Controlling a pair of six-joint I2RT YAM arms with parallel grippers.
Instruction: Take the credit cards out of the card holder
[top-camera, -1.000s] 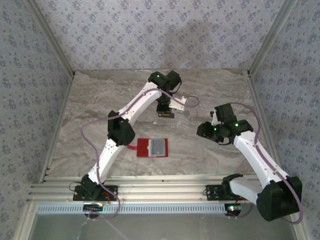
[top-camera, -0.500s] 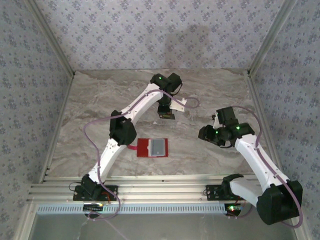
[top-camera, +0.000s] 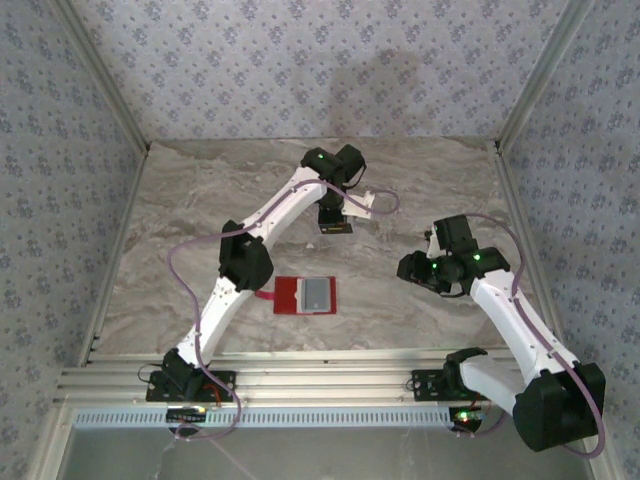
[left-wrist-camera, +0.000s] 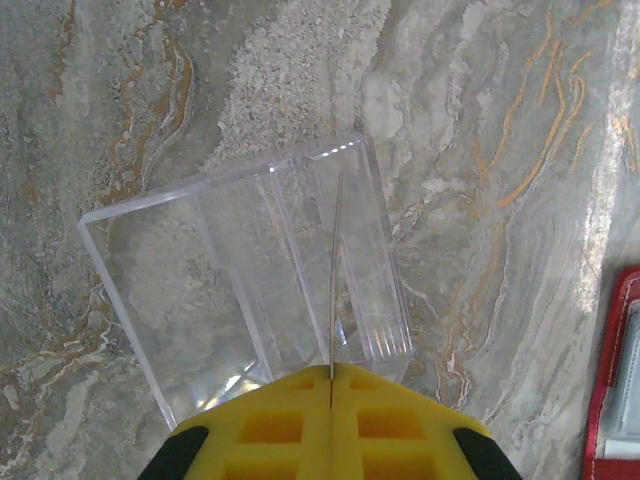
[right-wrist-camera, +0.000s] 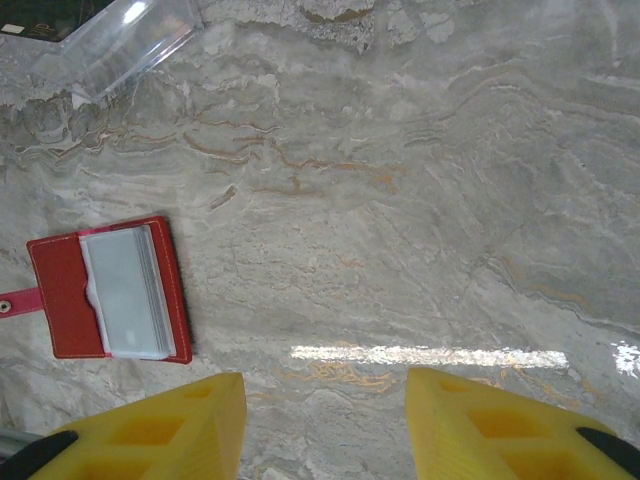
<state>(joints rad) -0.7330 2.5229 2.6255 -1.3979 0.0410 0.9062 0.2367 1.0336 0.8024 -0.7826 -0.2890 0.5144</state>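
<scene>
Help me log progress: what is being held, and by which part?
The left gripper pinches a thin card, seen edge-on, by its near end; the right gripper holds nothing.

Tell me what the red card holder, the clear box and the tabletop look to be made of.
Card holder: probably leather or imitation leather, matte red, with a pale translucent plastic window.
Clear box: hard transparent plastic, glossy; the veining beneath shows through it.
Tabletop: marble-look, grey with orange veins, glossy by its glare streak; stone or laminate, cannot tell.
</scene>
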